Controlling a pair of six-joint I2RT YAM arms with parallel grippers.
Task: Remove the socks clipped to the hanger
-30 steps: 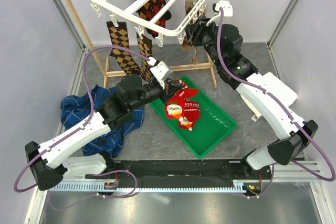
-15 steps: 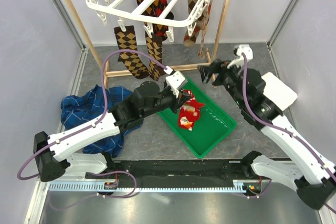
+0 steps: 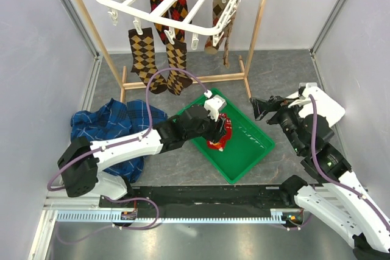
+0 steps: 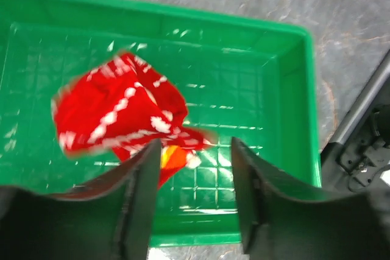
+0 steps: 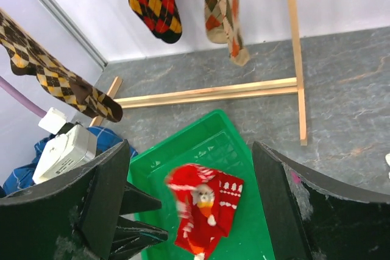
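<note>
Hanging from the hanger [image 3: 143, 11], several socks are clipped by their tops: two brown-and-tan argyle socks [image 3: 144, 59] at its near left, black-red-yellow argyle socks [image 3: 170, 7] under the middle, and a tan argyle sock [image 3: 217, 25] at the right end. The white frame hangs tilted from the wooden rack [image 3: 259, 16] at the back of the desk [image 3: 274, 71].

A red sock with white pattern [image 3: 220, 133] is dropping onto other red sock fabric in the green tray [image 3: 250, 144], which sits on the desk in front of the rack. The left tool [image 4: 194, 150] hovers right over that sock with its fingers parted and the tray's grid showing between them. The sock's lower end shows just beside one finger, and the wrist view is too blurred to say whether they touch.

The right tool [image 5: 192, 145] is spread wide and holds nothing. It is raised above the desk to the right of the tray, and its camera looks across the tray toward the rack. A blue plaid cloth [image 3: 103, 126] is heaped on the desk to the left, under the left arm.
</note>
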